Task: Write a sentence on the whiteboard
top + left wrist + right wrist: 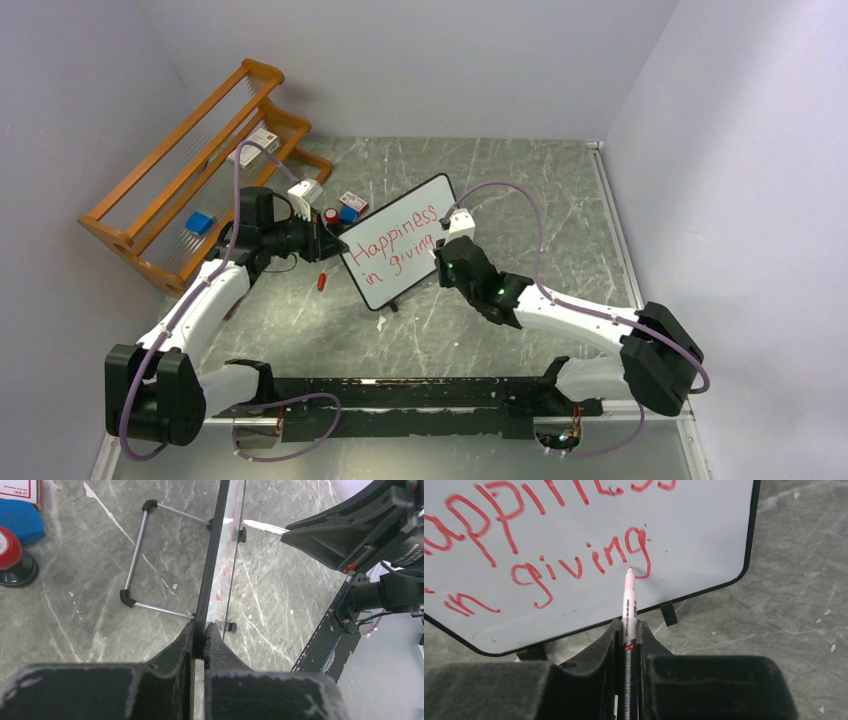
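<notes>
The whiteboard [398, 240] stands tilted in mid table, white with a thin black frame. The sentence [395, 240] in red reads "Happiness in giving" in two slanted lines; it also shows in the right wrist view [574, 560]. My left gripper [335, 245] is shut on the whiteboard's left edge [205, 630]. My right gripper [445, 262] is shut on a white red-ink marker [629, 605], whose tip is at the tail of the last "g". In the left wrist view the board's wire stand [137, 555] shows behind it.
A wooden rack [190, 170] stands at the back left with a blue item in it. A red cap [321, 281] lies on the table left of the board. A blue item, a red and white box and a red-topped round item [329, 215] with a black base sit behind the left gripper.
</notes>
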